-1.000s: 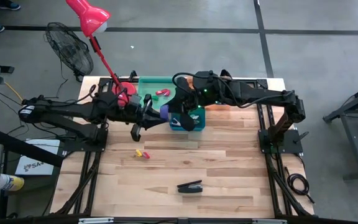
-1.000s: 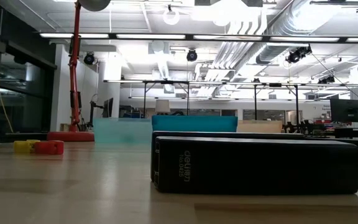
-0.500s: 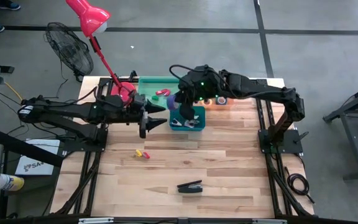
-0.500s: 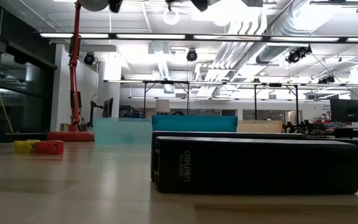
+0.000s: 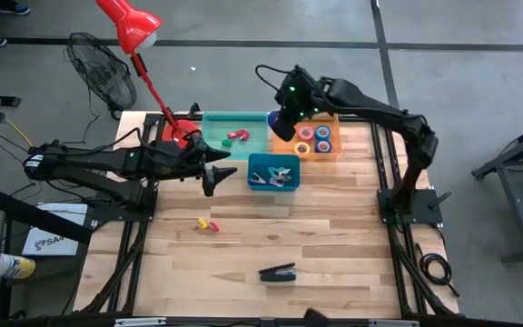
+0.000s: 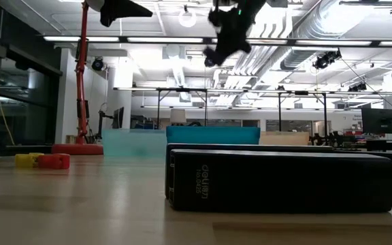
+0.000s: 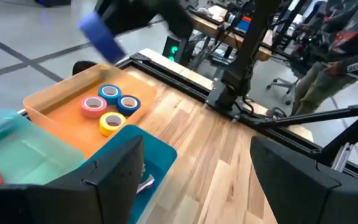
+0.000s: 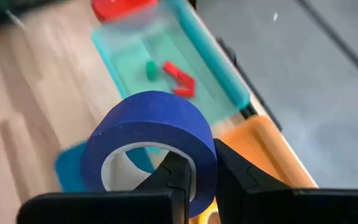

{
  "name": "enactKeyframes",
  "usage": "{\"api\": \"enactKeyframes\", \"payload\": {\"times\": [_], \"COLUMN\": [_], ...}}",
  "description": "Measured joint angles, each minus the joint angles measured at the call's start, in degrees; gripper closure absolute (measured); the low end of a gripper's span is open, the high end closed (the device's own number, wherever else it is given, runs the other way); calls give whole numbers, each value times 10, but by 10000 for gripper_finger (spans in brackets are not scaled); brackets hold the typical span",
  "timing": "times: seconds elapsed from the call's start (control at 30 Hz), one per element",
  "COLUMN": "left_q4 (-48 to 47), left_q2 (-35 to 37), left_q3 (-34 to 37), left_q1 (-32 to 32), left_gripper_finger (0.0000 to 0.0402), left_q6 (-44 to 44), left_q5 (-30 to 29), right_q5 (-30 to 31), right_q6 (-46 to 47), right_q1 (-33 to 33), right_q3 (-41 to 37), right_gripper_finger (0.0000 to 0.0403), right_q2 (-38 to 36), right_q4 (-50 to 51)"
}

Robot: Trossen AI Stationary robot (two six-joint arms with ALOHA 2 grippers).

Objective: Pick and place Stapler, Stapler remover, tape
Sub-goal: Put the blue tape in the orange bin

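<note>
The right tool [image 8: 194, 177], clamping a blue tape roll [image 8: 151, 140], has swung from the teal bin [image 5: 273, 173] toward the orange tray [image 5: 334, 150]. The left tool [image 5: 218, 173] now gapes empty beside that bin. The stapler [image 5: 278, 272] lies near the table's front edge.

One camera looks straight down on the whole surface [image 5: 243, 254]. Another sits level with it, close in front of the stapler [image 6: 278, 180]. Both see the stapler.

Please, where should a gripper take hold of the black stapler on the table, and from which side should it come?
The stapler lies flat and alone on the bare wood of the table, nearer its front edge. Probably best to come straight down from above and close across its narrow width near the middle of its length, fingers on the two long sides.
</note>
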State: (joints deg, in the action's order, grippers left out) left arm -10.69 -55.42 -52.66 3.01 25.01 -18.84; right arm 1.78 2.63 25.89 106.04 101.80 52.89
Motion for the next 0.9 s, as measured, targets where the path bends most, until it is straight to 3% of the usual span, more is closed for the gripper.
{"api": "enactKeyframes", "payload": {"times": [0.53,0.9], "left_q4": [-57,-146], "left_q2": [0,-1], "left_q3": [0,0], "left_q1": [0,0], "left_gripper_finger": [112,112], "left_q6": [58,128], "left_q5": [-2,-4], "right_q5": [-61,-66], "right_q6": [-48,-57], "right_q1": [127,139], "right_q3": [0,0], "right_gripper_finger": [372,372], "right_q2": [207,259], "right_q4": [28,31]}}
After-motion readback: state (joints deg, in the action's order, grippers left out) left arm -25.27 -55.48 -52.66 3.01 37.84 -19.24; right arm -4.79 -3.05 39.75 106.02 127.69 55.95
